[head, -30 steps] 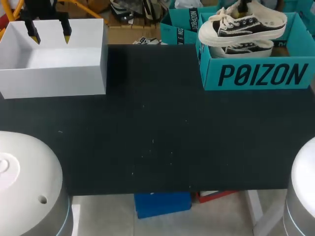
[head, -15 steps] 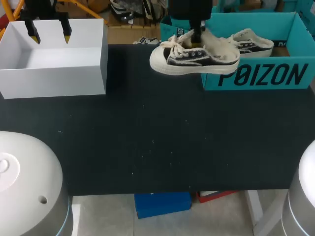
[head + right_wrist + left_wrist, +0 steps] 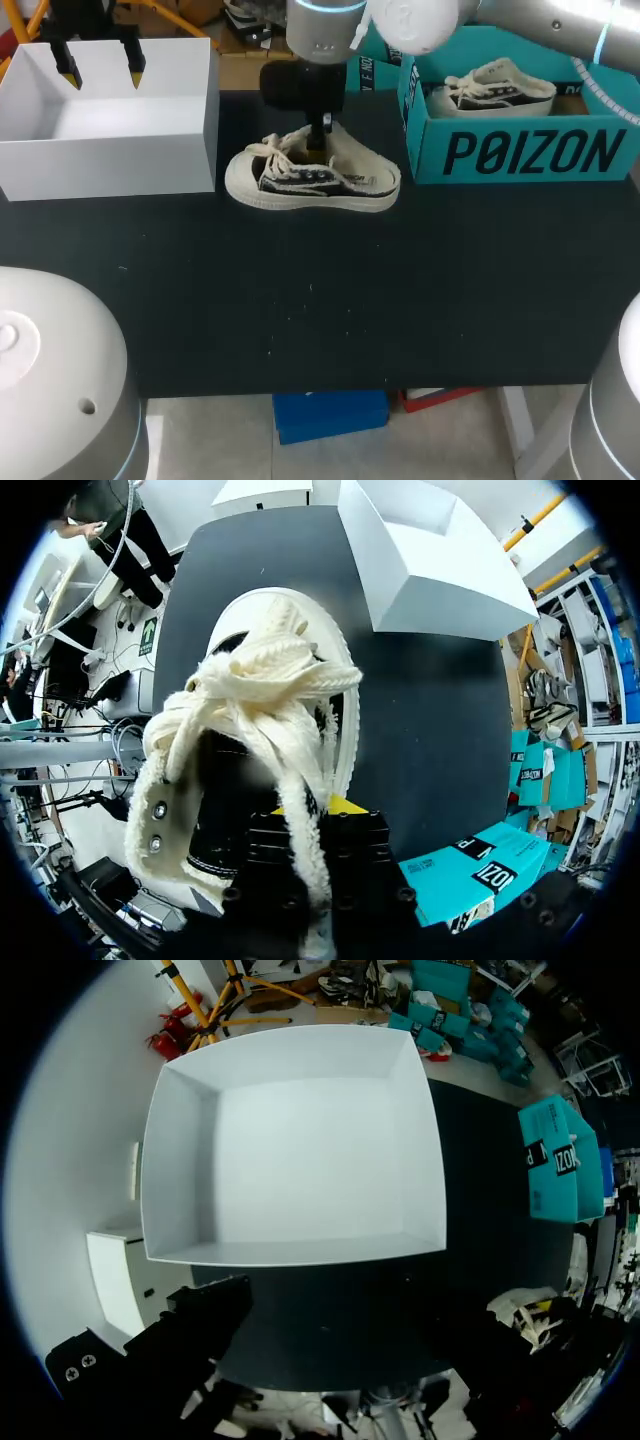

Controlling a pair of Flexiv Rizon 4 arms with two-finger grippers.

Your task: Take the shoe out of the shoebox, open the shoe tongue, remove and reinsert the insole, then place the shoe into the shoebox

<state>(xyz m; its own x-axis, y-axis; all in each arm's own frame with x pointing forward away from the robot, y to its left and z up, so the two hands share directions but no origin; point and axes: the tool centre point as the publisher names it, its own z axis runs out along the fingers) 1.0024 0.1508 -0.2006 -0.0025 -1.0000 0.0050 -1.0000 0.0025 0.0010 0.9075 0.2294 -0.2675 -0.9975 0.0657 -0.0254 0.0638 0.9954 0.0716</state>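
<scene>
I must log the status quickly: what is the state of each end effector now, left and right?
Left end effector: open, empty, above the white box.
Right end effector: closed on the shoe.

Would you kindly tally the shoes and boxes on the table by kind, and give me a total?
Teal shoebox: 1
White box: 1
Shoes: 2, one inside the teal shoebox, one outside it
Total: 4
</scene>
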